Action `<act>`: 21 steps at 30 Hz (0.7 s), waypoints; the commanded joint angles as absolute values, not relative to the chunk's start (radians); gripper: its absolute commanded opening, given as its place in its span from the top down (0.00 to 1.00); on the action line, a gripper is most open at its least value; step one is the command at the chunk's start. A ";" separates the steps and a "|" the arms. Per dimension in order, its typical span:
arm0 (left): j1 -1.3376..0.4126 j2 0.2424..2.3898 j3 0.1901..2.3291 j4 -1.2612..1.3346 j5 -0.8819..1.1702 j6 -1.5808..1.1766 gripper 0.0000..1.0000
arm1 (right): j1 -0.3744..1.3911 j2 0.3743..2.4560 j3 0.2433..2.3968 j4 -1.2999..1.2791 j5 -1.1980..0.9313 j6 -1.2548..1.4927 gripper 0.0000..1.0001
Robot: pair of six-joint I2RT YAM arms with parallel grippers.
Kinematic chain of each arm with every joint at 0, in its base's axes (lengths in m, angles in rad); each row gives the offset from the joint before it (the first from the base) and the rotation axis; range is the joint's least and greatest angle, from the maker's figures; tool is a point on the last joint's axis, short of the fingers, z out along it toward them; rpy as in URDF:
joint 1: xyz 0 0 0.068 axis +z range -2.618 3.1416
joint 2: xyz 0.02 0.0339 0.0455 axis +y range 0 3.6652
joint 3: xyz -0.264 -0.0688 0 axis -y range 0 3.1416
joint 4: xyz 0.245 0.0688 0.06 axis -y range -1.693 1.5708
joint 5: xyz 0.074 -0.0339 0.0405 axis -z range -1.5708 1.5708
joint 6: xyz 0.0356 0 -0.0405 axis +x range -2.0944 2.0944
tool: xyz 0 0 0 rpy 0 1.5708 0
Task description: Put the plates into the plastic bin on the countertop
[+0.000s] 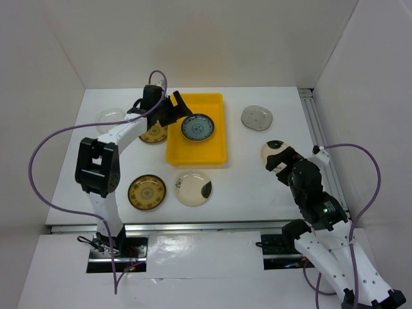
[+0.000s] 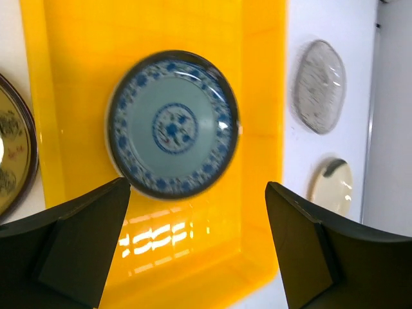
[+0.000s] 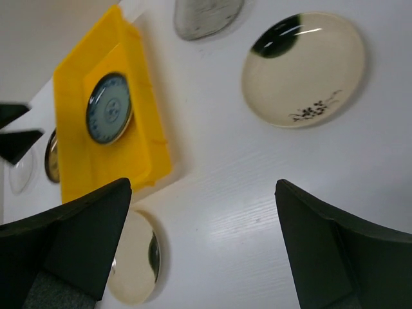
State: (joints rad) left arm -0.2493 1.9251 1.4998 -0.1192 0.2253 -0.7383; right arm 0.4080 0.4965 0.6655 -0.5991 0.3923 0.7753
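Glossy yellow plastic bin (image 2: 257, 96), glazed plates (image 2: 172, 123)

Left gripper (image 2: 197, 187) is wide open, w/ both dark fingers (image 2: 84, 238) poking in from the bottom corners and nothing btwn them. Just past the tips there's the blue patterned plate (image 2: 172, 123), face up inside the yellow bin (image 2: 257, 96). It's a bit blurry, so can't tell if it's sitting flat on the floor of the bin. Glare streaks on the bin bottom near the tips. At the left edge, outside the bin, is a slice of a gold-brown plate (image 2: 13, 148). On the right, on the white countertop (image 2: 293, 148), are a grey glassy plate (image 2: 320, 87) and, near it, a cream plate (image 2: 331, 187) w/ a black patch. Both are well apart from the bin.
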 commanded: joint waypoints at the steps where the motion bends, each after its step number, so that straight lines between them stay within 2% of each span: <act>1: -0.288 1.725 1.459 -0.089 0.189 -0.698 0.00 | 0.413 0.474 0.605 -0.701 0.630 0.974 0.00; 7: -0.307 1.485 1.264 -0.219 0.094 -0.782 0.00 | 0.413 0.555 0.479 -0.692 0.721 1.152 0.00; 9: -0.307 1.363 1.180 -0.254 0.010 -0.831 0.00 | 0.403 0.565 0.430 -0.612 0.707 1.152 0.00; 13: -0.298 1.151 0.903 -0.287 -0.101 -0.894 0.00 | 0.376 0.555 0.327 -0.425 0.686 1.085 0.10; 21: -0.215 0.873 0.585 -0.252 -0.057 -0.925 0.00 | 0.181 0.715 0.198 -0.053 0.485 0.971 0.11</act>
State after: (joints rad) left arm -0.2279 0.9459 0.6224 -0.2863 -0.0513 -0.8989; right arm 0.2367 0.6651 0.2359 -0.2848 0.5571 1.0187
